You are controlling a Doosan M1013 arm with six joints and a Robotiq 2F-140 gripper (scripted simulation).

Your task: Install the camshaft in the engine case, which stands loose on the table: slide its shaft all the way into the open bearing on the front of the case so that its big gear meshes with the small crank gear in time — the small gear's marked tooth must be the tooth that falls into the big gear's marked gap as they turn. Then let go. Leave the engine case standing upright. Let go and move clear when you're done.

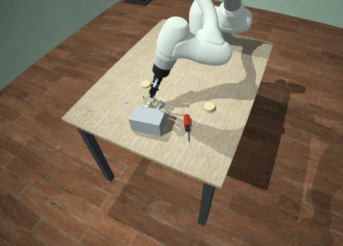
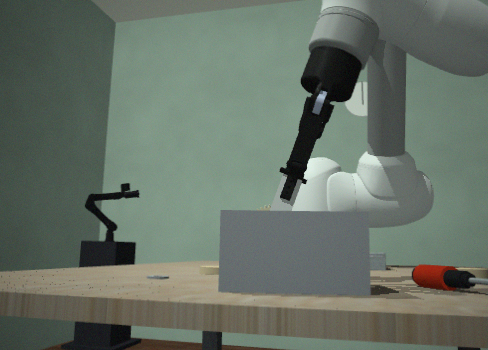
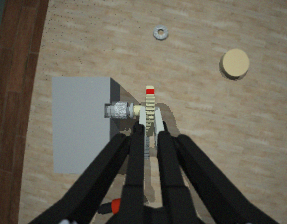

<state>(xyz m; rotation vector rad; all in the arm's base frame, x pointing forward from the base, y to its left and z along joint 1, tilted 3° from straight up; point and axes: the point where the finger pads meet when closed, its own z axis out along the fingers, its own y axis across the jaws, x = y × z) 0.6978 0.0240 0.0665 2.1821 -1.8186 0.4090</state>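
Wrist view | gripper nearly closed, pinching camshaft by big gear's rim | shaft at engine case front, mid-table toward left edge | rigid, slippery; hold rim clear of teeth.

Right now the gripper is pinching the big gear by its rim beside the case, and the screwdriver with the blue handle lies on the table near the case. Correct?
Nearly. The screwdriver has a red handle, not blue, as the top view shows. The rest holds: the gripper is shut on the big gear beside the case, and the screwdriver lies on the table near it.
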